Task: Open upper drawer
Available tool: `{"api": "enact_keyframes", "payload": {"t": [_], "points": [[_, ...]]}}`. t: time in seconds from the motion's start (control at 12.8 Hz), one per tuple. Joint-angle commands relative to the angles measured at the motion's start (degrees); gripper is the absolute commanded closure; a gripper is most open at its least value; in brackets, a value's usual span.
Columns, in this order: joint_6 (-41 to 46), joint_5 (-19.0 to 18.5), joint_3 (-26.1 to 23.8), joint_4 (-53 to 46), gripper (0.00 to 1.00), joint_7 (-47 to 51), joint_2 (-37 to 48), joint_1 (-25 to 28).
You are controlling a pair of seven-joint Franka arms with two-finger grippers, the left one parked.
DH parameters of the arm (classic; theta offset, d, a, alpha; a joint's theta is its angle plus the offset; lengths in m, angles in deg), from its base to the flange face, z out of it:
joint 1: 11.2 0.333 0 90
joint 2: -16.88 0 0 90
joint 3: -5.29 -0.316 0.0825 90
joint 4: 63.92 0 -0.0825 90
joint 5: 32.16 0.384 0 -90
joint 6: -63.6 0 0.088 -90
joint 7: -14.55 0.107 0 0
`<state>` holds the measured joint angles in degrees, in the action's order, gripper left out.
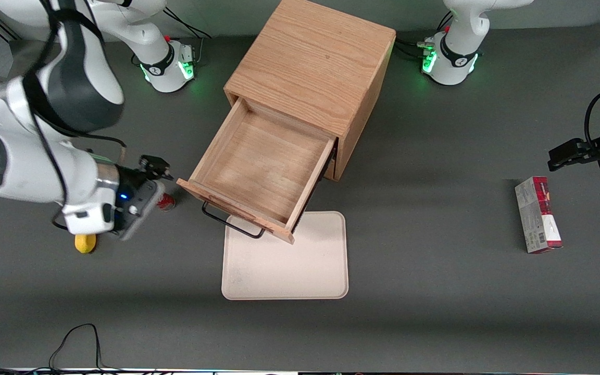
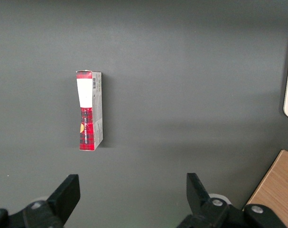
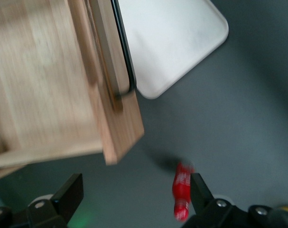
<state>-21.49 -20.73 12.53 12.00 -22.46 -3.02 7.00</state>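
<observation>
The light oak cabinet (image 1: 315, 62) stands in the middle of the table. Its upper drawer (image 1: 258, 166) is pulled far out and its wooden tray is empty. The black wire handle (image 1: 227, 220) runs along the drawer's front. My right gripper (image 1: 157, 174) is open and holds nothing. It hovers beside the drawer's front corner, toward the working arm's end of the table, apart from the handle. The right wrist view shows the gripper (image 3: 134, 192), the drawer (image 3: 44, 80) and the handle (image 3: 127, 61). The bottom drawer is hidden under the upper one.
A beige tray (image 1: 300, 265) lies on the table in front of the cabinet, partly under the open drawer. A small red bottle (image 1: 166, 202) and a yellow object (image 1: 85, 243) lie by my gripper. A red and grey box (image 1: 538, 214) lies toward the parked arm's end.
</observation>
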Motion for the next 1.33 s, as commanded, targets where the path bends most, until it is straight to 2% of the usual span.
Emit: {"api": "enact_keyframes", "payload": {"t": [0.0,0.08,0.24,0.31,0.47,0.55,0.86,1.18,1.25], "points": [[-2.35,-4.63,0.58,13.96,0.00,1.67,11.78,0.61],[-3.75,-6.23,0.58,17.82,0.00,4.38,15.20,0.61],[-4.56,-7.12,0.58,23.64,0.00,12.97,19.70,0.52],[-4.21,-8.52,0.58,24.01,0.00,16.24,19.98,0.52],[-3.51,-8.88,1.19,23.22,0.00,27.72,19.72,-0.01],[-1.50,-8.88,2.94,22.09,0.00,29.26,19.72,0.08],[-1.74,-8.79,4.01,21.90,0.00,30.24,21.82,0.17],[-6.66,-8.88,5.33,26.90,0.00,30.24,26.83,-0.01],[-6.93,-8.79,4.55,27.08,0.00,30.24,27.10,-3.14]]}}
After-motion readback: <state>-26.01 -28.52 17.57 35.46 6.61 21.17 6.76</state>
